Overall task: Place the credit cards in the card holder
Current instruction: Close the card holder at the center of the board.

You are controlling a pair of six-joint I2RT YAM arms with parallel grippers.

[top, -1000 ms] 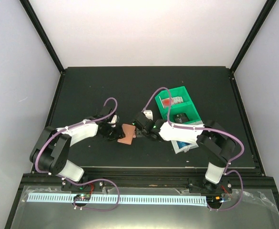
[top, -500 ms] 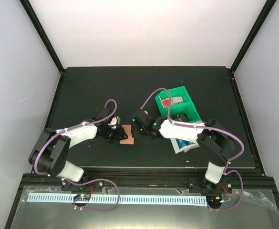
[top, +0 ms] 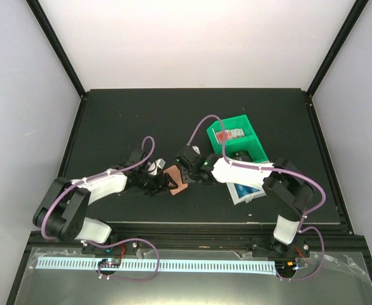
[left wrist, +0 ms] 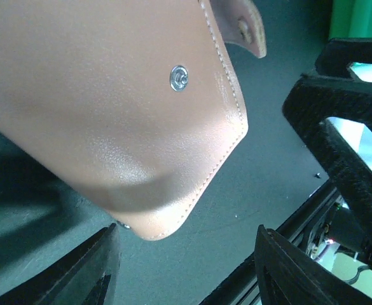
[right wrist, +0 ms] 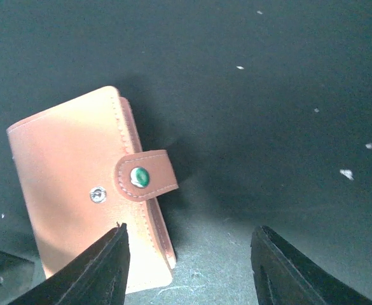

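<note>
Salmon-pink leather-like folding card holder (top: 175, 178) sat on the black tabletop (top: 122, 121) just left of centre in the overhead view, caught between my two arms. My left jaws (left wrist: 186, 257) stood apart with bare tabletop between the fingertips. The holder's stitched corner hung just above them and filled the upper left of that wrist view. My right jaws (right wrist: 191, 254) were also apart and clamped on nothing. From them the holder lay to the left, its lower corner slipping behind the left-hand finger. Its long axis ran almost top to bottom in that view, leaning slightly toward the lower right. The snap tab (right wrist: 145, 176) lay beside its stud, not pressed onto it, so I judged the holder unfastened but not yet spread open. Both arms were close, and I judged the left nearer. I could not tell whether either touched it.

The bright blue plastic credit cards (top: 241, 190) lay in a white bin (top: 252, 197) right of centre, partly under my right arm. Behind it, a green two-part bin (top: 257, 141) held red-and-white items in its upper compartment and something dark in the lower.
</note>
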